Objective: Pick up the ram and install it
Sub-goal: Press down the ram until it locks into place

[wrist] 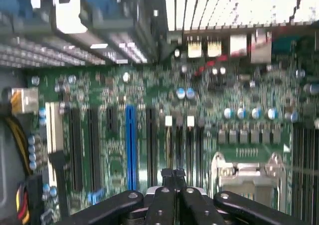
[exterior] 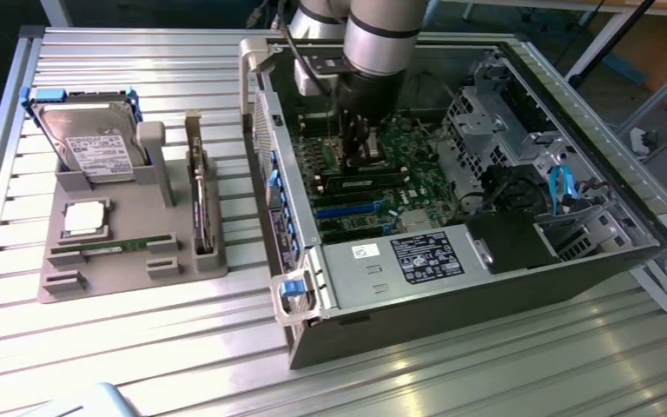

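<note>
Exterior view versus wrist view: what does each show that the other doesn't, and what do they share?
Exterior only: the grey holder tray outside the case, with the hard drive, the silver processor chip and the ram lying in it; also the computer case as a whole.
Wrist only: the blue slot among the black slots, and the metal socket frame, close up.
Both: the shut hand over the green motherboard.

Silver-grey arm (exterior: 382, 35), black screw-studded tool (wrist: 174, 177)
</note>
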### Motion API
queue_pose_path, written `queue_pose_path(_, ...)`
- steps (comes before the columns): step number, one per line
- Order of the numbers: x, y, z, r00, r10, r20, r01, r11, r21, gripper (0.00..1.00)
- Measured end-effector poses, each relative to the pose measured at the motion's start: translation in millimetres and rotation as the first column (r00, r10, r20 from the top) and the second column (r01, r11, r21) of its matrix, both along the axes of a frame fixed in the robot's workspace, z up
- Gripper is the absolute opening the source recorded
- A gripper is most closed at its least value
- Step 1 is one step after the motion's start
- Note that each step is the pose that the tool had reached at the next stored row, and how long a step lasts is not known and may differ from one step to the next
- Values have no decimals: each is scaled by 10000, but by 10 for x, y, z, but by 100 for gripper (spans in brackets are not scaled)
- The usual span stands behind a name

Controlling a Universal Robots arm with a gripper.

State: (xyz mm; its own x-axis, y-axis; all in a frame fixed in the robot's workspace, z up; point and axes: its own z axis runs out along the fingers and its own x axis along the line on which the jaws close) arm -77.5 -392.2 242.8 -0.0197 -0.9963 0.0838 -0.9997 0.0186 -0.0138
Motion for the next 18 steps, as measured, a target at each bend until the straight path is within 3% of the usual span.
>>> queue_pose_path(2, -117, -1, -1, 10000, -1, 5, 1, 10000, 1, 11)
queue_pose_path(18, -161, -14, -76, 10000, -1, 4, 1, 10000, 2, 11)
